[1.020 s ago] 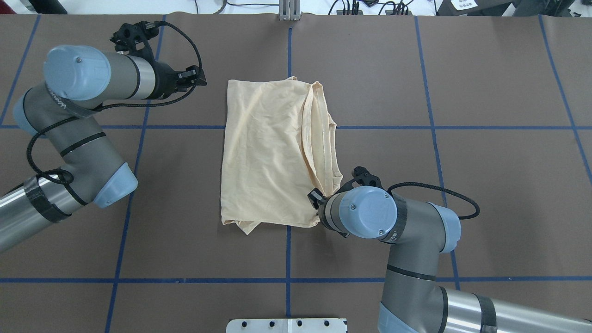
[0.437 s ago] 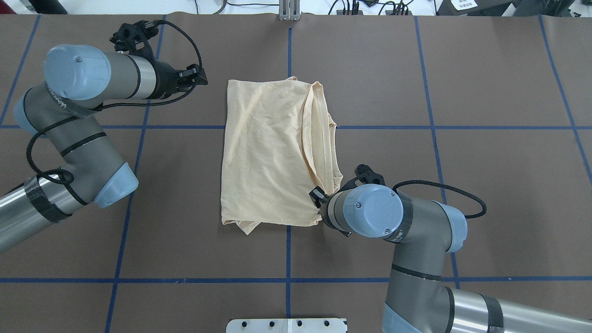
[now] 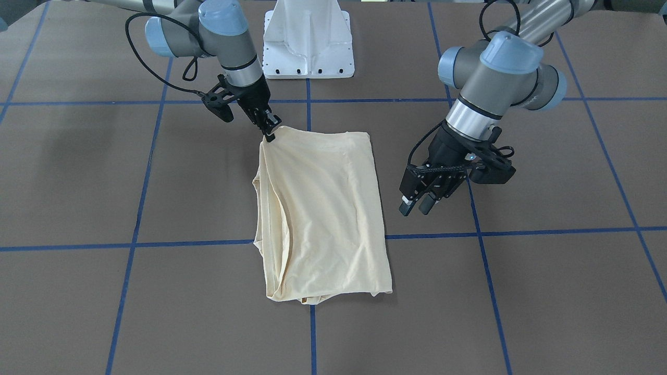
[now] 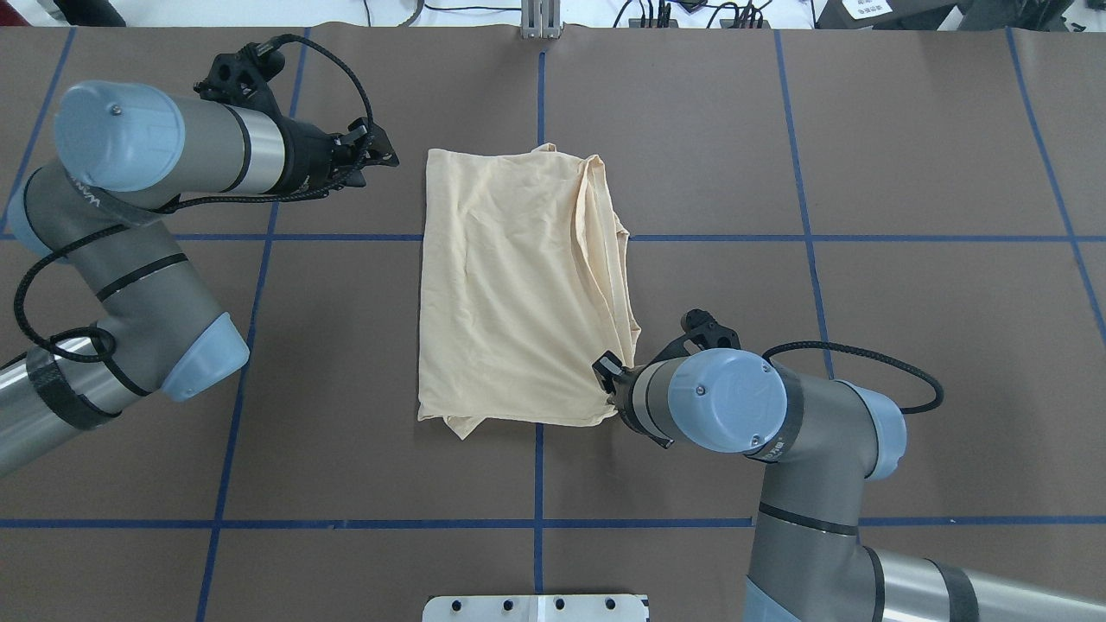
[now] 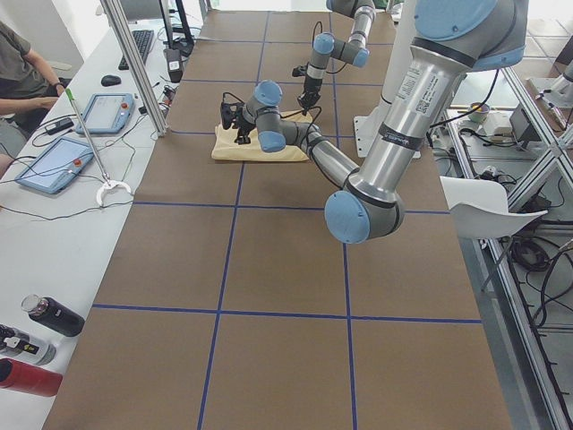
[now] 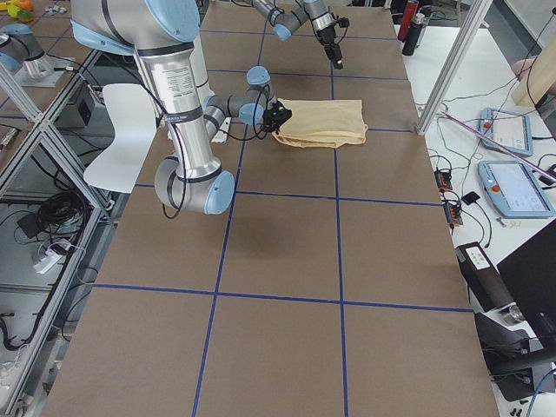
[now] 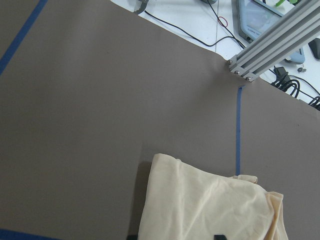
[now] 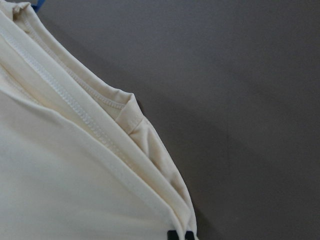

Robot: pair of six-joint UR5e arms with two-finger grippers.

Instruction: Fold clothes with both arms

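The pale cream-yellow shirt (image 4: 510, 285) lies folded in a tall rectangle in the table's middle, with layered hems along its right edge; the print is hidden. It also shows in the front view (image 3: 323, 208). My right gripper (image 3: 269, 133) is shut on the shirt's near right corner, mostly hidden under its wrist from overhead (image 4: 607, 370). In the right wrist view the fingertips (image 8: 179, 235) pinch the cloth (image 8: 60, 165). My left gripper (image 4: 389, 157) hangs open and empty just left of the shirt's far left corner, also seen in the front view (image 3: 416, 207).
The brown table carries a blue tape grid (image 4: 540, 484). The white pedestal base (image 3: 308, 39) stands at the near edge. An aluminium post (image 4: 540, 17) stands at the far edge. Tablets (image 5: 54, 161) and bottles (image 5: 36, 345) lie on the operators' side table.
My right arm has risen slightly with the held corner, and the shirt's right edge looks much the same. My left gripper has edged a little toward the shirt.
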